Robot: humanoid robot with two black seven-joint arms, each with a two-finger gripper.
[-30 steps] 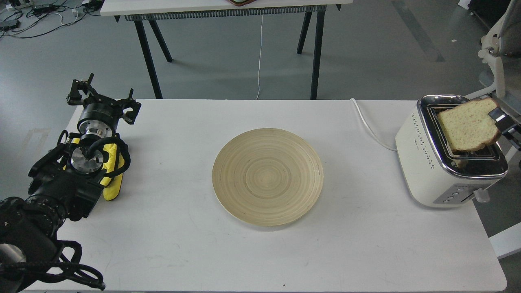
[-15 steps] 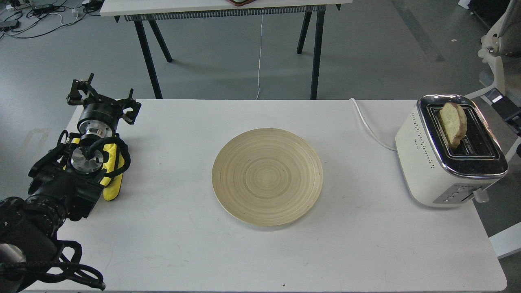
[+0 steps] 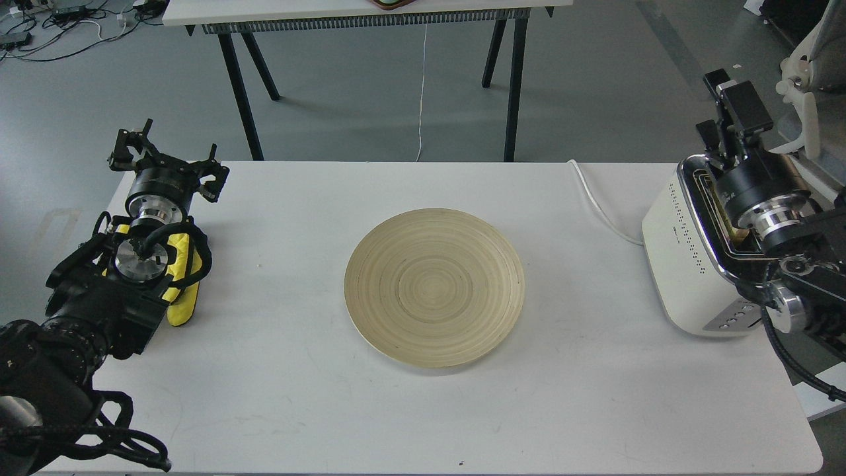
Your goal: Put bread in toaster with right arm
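**Bread sits in the slot, arm now over the toaster**

Pale tan bread (image 3: pixel 722 213) with a darker crust shows only as a thin sliver inside the near slot of the cream-white toaster (image 3: pixel 687 264), whose chrome top is mostly covered from here. Half a second ago the slice stood plainly upright in that slot with nothing above it; a second ago it was still tilted above the opening, pinched at its far corner. Now the black right arm (image 3: pixel 767 205), with its silver round joints and black cables, has swung in from the right edge and lies across the toaster's top, hiding most of the slots. Its two-finger gripper (image 3: pixel 733 109) points up and away past the toaster's far end, holding nothing; the fingers look a little spread, with a gap between the two dark tips.

Toaster and its white cord (image 3: pixel 598 201) sit at the right end of the white table (image 3: pixel 277 383), unmoved across all three moments. At the middle of the table lies the round, ringed bamboo plate (image 3: pixel 435 287), well apart from the toaster and bare.

At the far left the other black arm, the one with yellow padding (image 3: pixel 132 264), is held above the table exactly where it was before. Its gripper (image 3: pixel 165 162) points away from me, fingers spread and grasping nothing.
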